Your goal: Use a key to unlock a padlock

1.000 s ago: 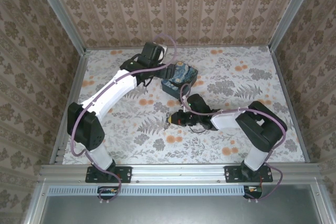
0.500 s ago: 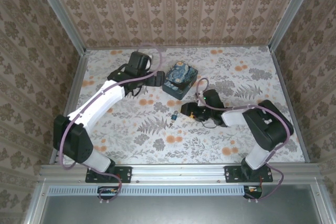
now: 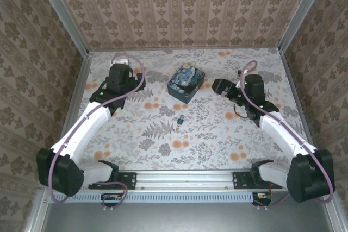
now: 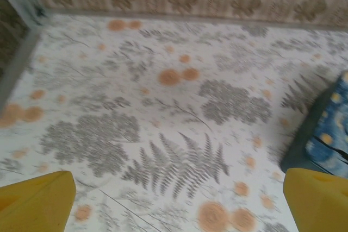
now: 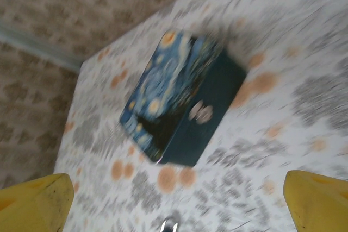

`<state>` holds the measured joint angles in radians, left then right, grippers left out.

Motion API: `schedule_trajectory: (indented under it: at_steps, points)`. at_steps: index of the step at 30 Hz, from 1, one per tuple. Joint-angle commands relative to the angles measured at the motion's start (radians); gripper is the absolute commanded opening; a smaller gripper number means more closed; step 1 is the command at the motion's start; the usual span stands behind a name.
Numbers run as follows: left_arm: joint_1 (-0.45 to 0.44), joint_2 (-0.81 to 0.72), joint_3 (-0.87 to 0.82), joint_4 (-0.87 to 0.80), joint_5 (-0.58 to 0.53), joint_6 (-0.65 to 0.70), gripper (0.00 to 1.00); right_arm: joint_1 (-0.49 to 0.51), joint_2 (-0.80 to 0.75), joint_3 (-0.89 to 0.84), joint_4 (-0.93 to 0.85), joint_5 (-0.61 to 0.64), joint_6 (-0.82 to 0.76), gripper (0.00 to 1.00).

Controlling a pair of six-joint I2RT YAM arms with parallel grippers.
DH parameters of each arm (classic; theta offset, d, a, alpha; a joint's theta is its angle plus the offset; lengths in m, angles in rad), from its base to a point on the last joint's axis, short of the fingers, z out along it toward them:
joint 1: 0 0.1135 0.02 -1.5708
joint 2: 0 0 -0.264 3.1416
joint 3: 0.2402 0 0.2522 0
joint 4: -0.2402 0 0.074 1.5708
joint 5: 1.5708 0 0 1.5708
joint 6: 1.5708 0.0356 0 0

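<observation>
While both arms reach out over the flower-print table point(image 3: 217, 145), the padlock point(image 3: 179, 119) is seen lying loose approx. mid-table, just in front of the blue painted box point(image 3: 185, 81) but not touching it, between the two arms & well apart from both grippers; the key is too small to be told from the lock in the top view. The left gripper point(image 3: 130, 72) is held near the back-left of the table, w/ the box off to its right; in the left wrist view its yellow fingers point(image 4: 38, 199) are spread wide at the bottom corners, so the gripper point(image 4: 176, 202) is fully open w/ nothing held; a corner of the box point(image 4: 326, 134) is caught at the right edge. The right gripper point(image 3: 219, 86) is held just right of the box, pointed at it; in the right wrist view its yellow fingers point(image 5: 35, 202) are likewise set wide apart, the gripper point(image 5: 176, 202) open & empty; the box point(image 5: 174, 96) is seen blurred ahead of it, lid shut.
</observation>
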<state>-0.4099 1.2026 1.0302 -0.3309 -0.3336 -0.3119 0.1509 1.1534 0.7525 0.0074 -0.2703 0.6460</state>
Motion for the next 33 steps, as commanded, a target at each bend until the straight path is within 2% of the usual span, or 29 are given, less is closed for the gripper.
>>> schedule_trajectory:
  at_steps: [1,3,8,11,13,15,20,25,27,29,33]
  points:
    - [0.031,-0.061,-0.066,0.149,-0.109,0.107,1.00,-0.046,-0.037,0.019,-0.081,0.199,-0.073,1.00]
    - [0.054,-0.080,-0.095,0.176,-0.116,0.153,1.00,-0.067,-0.053,0.009,-0.052,0.282,-0.108,1.00]
    - [0.168,-0.106,-0.178,0.235,-0.097,0.159,1.00,-0.088,-0.061,-0.036,0.056,0.476,-0.285,1.00]
    - [0.245,-0.103,-0.241,0.312,-0.059,0.181,1.00,-0.088,-0.036,-0.109,0.212,0.572,-0.408,0.99]
    - [0.288,-0.094,-0.287,0.373,-0.042,0.196,1.00,-0.091,-0.011,-0.158,0.296,0.657,-0.437,1.00]
    - [0.318,-0.086,-0.338,0.448,-0.035,0.210,1.00,-0.103,0.015,-0.199,0.358,0.676,-0.461,1.00]
    - [0.354,-0.045,-0.435,0.616,-0.008,0.226,1.00,-0.121,0.099,-0.278,0.504,0.678,-0.473,1.00]
    - [0.356,0.043,-0.475,0.687,-0.009,0.228,1.00,-0.140,0.217,-0.310,0.626,0.653,-0.473,0.99]
    - [0.352,0.081,-0.506,0.751,-0.017,0.231,1.00,-0.149,0.267,-0.342,0.732,0.619,-0.481,1.00]
    - [0.342,0.123,-0.540,0.834,-0.024,0.260,1.00,-0.152,0.267,-0.336,0.722,0.583,-0.488,1.00]
    - [0.325,0.223,-0.643,1.131,-0.010,0.326,1.00,-0.158,0.295,-0.372,0.819,0.414,-0.549,1.00]
